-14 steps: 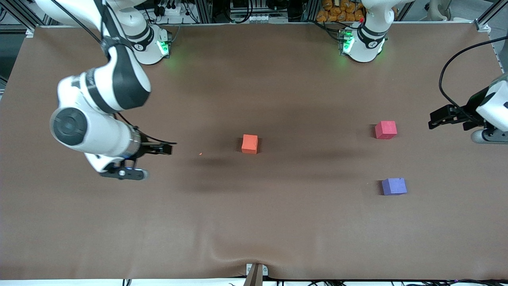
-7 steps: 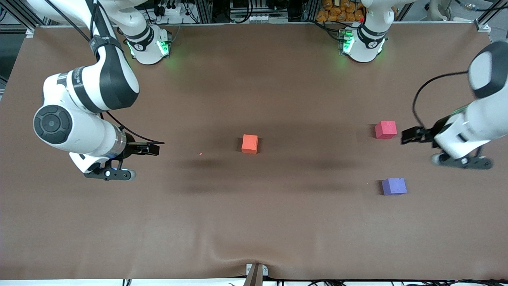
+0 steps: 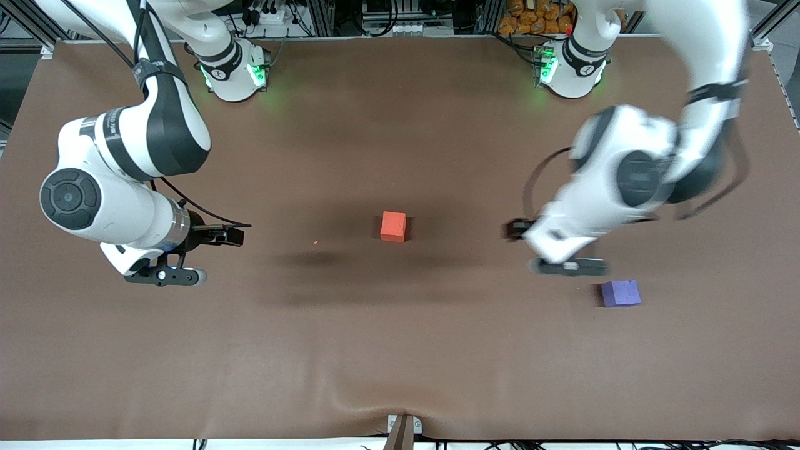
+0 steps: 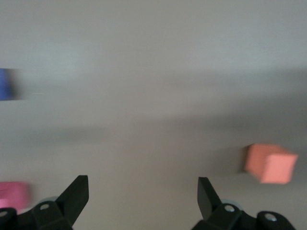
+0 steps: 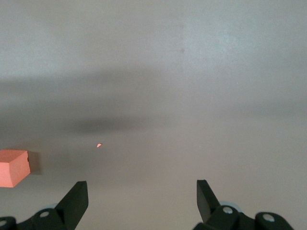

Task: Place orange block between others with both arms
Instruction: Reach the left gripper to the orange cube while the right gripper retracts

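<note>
While closing on the orange block [image 3: 393,226], aim low and square. Find it alone near the middle of the table [image 3: 400,350], well apart from the other two blocks at the left arm's end.

Note the left gripper [image 3: 515,230], fingers wide apart and holding nothing, over bare table between the orange block and the blue block [image 3: 620,293]. Note the right gripper [image 3: 235,236], fingers likewise spread and empty, over the table toward the right arm's end, with an orange crumb [image 3: 316,241] lying between it and the block. Expect the pink block [image 4: 12,195] under the left arm, hidden from the front camera but showing in the left wrist view.

Judging by the layout, bring one gripper straight over the block. Turn the wrist to set the fingers against two flat sides, not corners, and descend to bracket its middle before closing. Squeeze gently: looks like soft foam, likely to dent or twist. Hold the other arm clear of the path to avoid a clash. Plan the set-down in the gap between pink and blue, without nudging either.
</note>
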`<state>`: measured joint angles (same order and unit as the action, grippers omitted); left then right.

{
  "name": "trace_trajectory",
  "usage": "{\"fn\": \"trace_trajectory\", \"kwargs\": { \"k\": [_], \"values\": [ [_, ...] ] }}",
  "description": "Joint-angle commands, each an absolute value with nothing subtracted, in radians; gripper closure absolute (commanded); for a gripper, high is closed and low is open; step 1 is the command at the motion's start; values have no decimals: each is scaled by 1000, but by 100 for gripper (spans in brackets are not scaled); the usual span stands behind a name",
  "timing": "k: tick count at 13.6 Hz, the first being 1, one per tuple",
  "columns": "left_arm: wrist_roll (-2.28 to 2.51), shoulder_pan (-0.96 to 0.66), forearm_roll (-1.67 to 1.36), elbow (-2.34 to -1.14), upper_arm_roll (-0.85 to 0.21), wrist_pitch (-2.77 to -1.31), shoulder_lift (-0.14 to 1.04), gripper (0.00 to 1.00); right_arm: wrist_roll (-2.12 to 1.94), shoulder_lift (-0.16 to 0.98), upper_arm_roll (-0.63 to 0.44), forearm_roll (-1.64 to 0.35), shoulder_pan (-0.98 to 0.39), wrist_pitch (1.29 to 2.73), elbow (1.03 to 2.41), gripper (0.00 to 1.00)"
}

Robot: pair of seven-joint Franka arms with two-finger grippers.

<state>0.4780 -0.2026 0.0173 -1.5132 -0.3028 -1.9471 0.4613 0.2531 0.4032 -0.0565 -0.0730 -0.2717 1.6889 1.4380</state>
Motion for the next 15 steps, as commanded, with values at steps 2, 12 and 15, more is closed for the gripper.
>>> {"fn": "trace_trajectory", "kwargs": {
  "k": [2,12,15],
  "values": [
    [693,-384,18,-1367,-281,-2087,665,0,238,383,-38,-52,-247,1697,1460,0],
    [790,-758,15,-1273,-64,-2249,867,0,115,146,-38,-40,-130,1654,1580,0],
    [778,-775,18,-1279,-64,-2249,891,0,77,66,-31,53,-147,1588,1583,0]
  ]
}}
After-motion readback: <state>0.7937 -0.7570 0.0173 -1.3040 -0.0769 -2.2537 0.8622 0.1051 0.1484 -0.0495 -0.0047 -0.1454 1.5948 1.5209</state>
